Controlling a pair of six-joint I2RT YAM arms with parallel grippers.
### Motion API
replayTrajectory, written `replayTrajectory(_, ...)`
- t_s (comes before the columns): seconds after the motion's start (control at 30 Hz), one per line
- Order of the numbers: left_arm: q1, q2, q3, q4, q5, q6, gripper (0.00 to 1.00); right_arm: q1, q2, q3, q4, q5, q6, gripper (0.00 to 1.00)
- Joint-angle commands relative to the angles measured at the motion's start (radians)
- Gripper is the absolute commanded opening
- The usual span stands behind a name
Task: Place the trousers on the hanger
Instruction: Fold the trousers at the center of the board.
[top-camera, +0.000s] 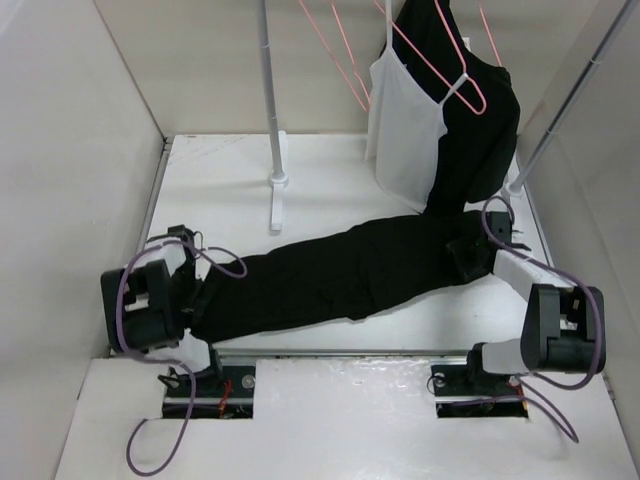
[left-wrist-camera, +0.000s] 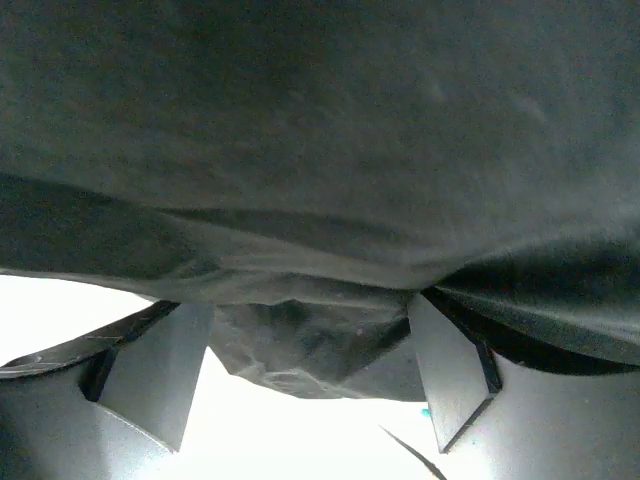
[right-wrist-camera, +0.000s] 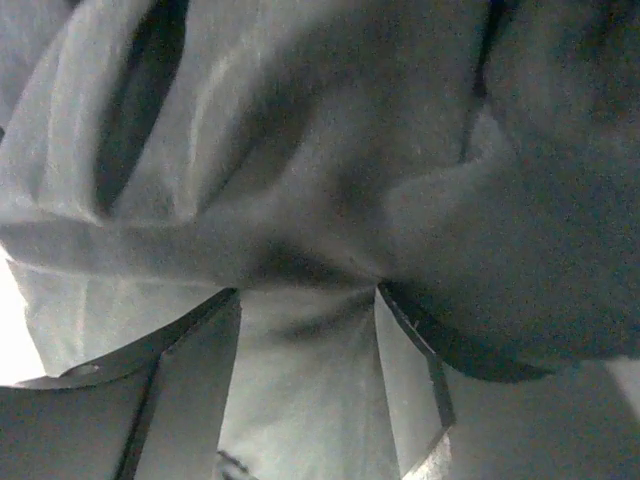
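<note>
The black trousers (top-camera: 340, 275) lie stretched across the white table (top-camera: 220, 180), from lower left to upper right. My left gripper (top-camera: 203, 293) is at their left end and my right gripper (top-camera: 468, 258) at their right end. In the left wrist view, bunched black cloth (left-wrist-camera: 320, 150) sits between the fingers of the left gripper (left-wrist-camera: 300, 310), which is well open around it. In the right wrist view, folds of the trousers (right-wrist-camera: 300, 180) run into the right gripper (right-wrist-camera: 305, 295), still partly open. An empty pink wire hanger (top-camera: 344, 78) hangs at the back.
A white rack pole (top-camera: 268, 100) stands on a foot (top-camera: 278, 205) behind the trousers, with a slanted pole (top-camera: 560, 110) at the right. A white camisole (top-camera: 405, 130) and a black top (top-camera: 485, 130) hang on another pink hanger (top-camera: 450, 75). White walls close in both sides.
</note>
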Motion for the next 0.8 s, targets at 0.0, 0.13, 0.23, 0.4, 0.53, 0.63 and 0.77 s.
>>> replayTrajectory(0.0,-0.002,0.100,0.069,0.349,-0.096,-0.048,0.74,-0.042,0.042,0.030,0.015,0.058,-0.005,0.63)
replayTrajectory(0.13,-0.013,0.178,0.223,0.373,-0.047,-0.073,0.74,-0.052,0.019,0.063,-0.065,0.150,-0.065,0.75)
replayTrajectory(0.23,-0.067,0.221,0.324,0.382,0.013,-0.084,0.74,-0.052,-0.022,0.063,-0.096,0.164,-0.083,0.81)
replayTrajectory(0.4,-0.163,0.285,0.476,0.323,0.062,-0.137,0.74,0.057,-0.136,0.114,-0.183,0.295,-0.211,0.96)
replayTrajectory(0.53,-0.141,0.273,0.479,0.280,0.097,-0.179,0.77,0.036,-0.209,0.160,-0.318,0.305,-0.209,0.99)
replayTrajectory(0.63,-0.107,0.250,0.467,0.269,0.118,-0.179,0.78,-0.053,-0.338,0.110,-0.355,0.281,-0.176,0.99)
replayTrajectory(0.77,-0.087,0.226,0.507,0.229,0.128,-0.179,0.81,-0.157,-0.416,0.021,-0.344,0.204,-0.176,0.99)
